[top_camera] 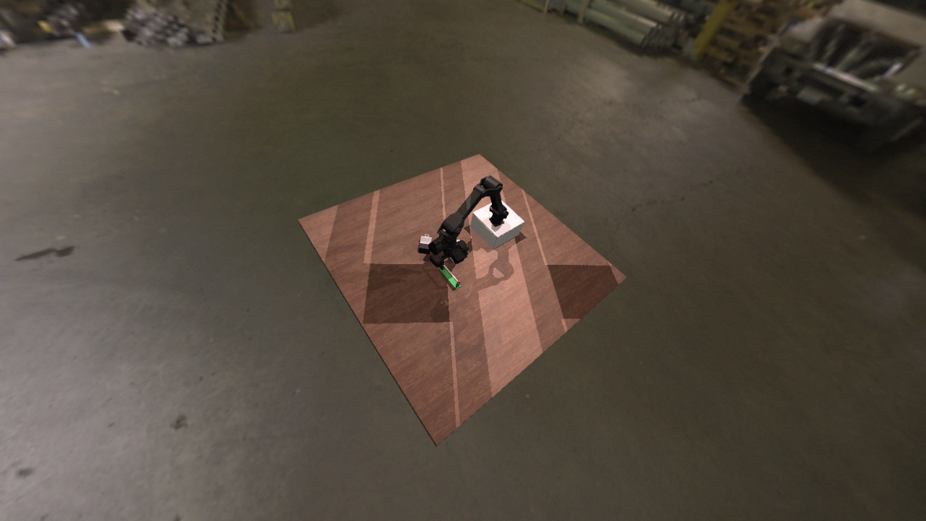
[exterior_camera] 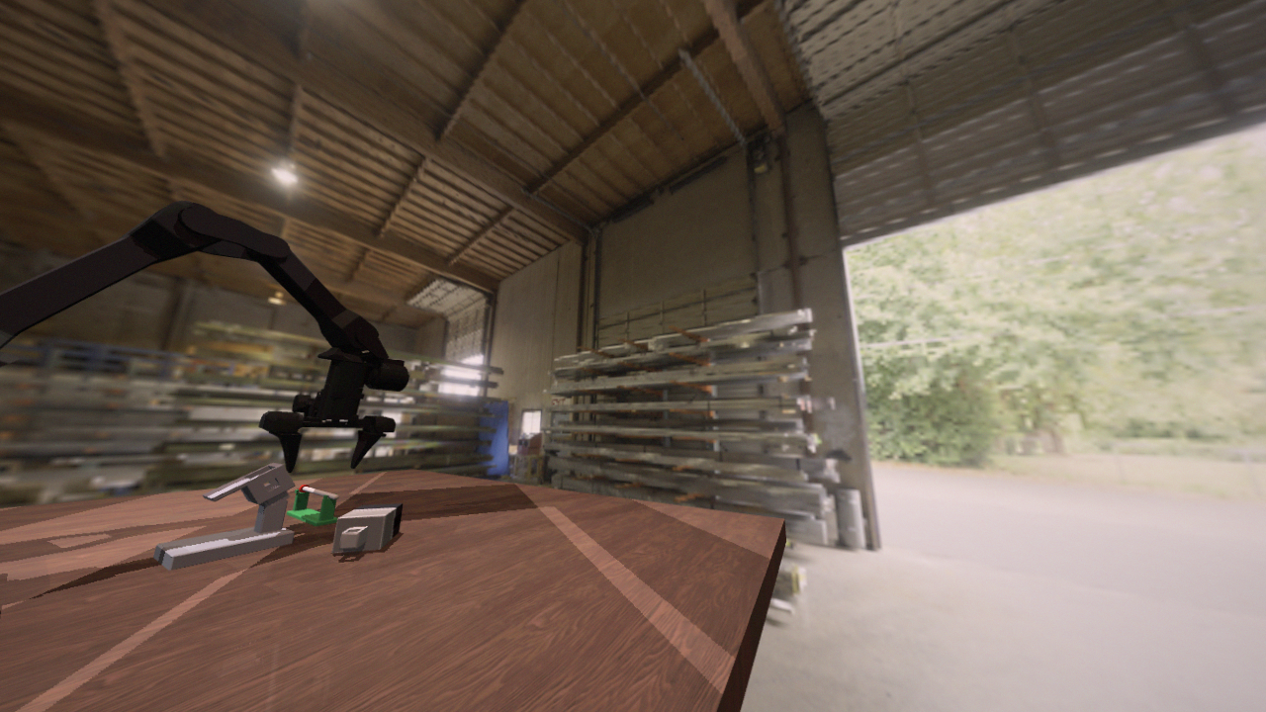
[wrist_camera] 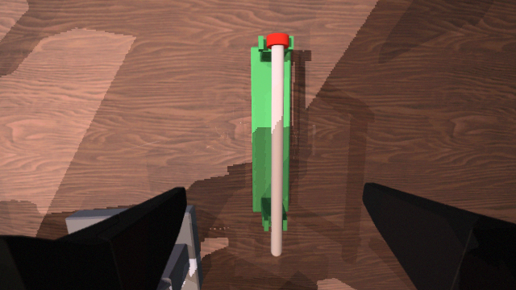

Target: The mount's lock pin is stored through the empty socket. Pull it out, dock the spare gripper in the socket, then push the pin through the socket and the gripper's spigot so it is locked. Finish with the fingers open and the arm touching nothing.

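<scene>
My gripper [exterior_camera: 322,466] [wrist_camera: 276,193] is open and empty, above the green rack [exterior_camera: 310,515] [wrist_camera: 262,101] [top_camera: 447,277]. The white lock pin [exterior_camera: 323,492] [wrist_camera: 277,101] lies along the rack, its red head at one end and its plain tip past the other. The fingers stand either side of the pin's line, apart from it. The grey mount [exterior_camera: 226,544] [wrist_camera: 90,221] stands beside the rack. Its tilted socket [exterior_camera: 268,483] holds no pin that I can see. The spare gripper [exterior_camera: 367,522] [top_camera: 425,240] lies on the table, its small spigot block facing the exterior camera.
The wooden table [top_camera: 511,349] [exterior_camera: 531,619] carries everything. The arm's base stands on a white box [top_camera: 484,231]. In the wrist view the left finger partly hides the mount. In the top view the arm covers most of the mount.
</scene>
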Controlling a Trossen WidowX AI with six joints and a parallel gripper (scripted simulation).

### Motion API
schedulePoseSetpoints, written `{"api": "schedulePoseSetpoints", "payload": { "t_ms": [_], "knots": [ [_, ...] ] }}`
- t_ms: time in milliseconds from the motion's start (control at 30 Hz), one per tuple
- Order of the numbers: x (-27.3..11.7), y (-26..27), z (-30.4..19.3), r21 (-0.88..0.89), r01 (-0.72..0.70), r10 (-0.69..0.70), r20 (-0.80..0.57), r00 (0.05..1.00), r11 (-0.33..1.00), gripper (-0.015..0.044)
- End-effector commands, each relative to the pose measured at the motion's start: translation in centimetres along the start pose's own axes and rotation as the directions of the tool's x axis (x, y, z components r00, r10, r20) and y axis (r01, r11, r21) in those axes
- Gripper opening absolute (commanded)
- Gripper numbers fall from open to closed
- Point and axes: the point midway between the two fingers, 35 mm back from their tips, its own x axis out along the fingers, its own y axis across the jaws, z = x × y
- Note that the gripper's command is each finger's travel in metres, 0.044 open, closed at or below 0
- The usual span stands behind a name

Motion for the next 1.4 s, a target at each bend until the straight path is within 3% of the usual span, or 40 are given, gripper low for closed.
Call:
{"api": "schedulePoseSetpoints", "payload": {
  "t_ms": [0,300,633,700,833,967,1200,1367],
  "knots": [
    [-1.0,0.0,0.1,0.000,0.000,0.000,0.000,1.000,1.000,0.0440],
    [-2.6,0.0,0.3,0.001,-0.002,0.002,0.000,1.000,1.000,0.0440],
    [-8.3,0.1,1.0,0.001,0.001,-0.001,0.000,1.000,1.000,0.0440],
    [-7.1,-0.4,-0.9,0.079,-0.013,0.017,-0.055,0.998,0.997,0.0440],
    [-6.5,-1.0,-10.1,0.426,-0.007,0.150,-0.301,0.942,0.905,0.0440],
    [-6.7,-0.1,-18.2,0.648,0.090,0.305,-0.471,0.828,0.756,0.0440],
    [-6.6,-0.4,-18.7,0.660,0.100,0.316,-0.481,0.818,0.745,0.0440],
    [-3.5,-0.6,-19.1,0.661,0.100,0.317,-0.480,0.818,0.744,0.0440]
  ]
}}
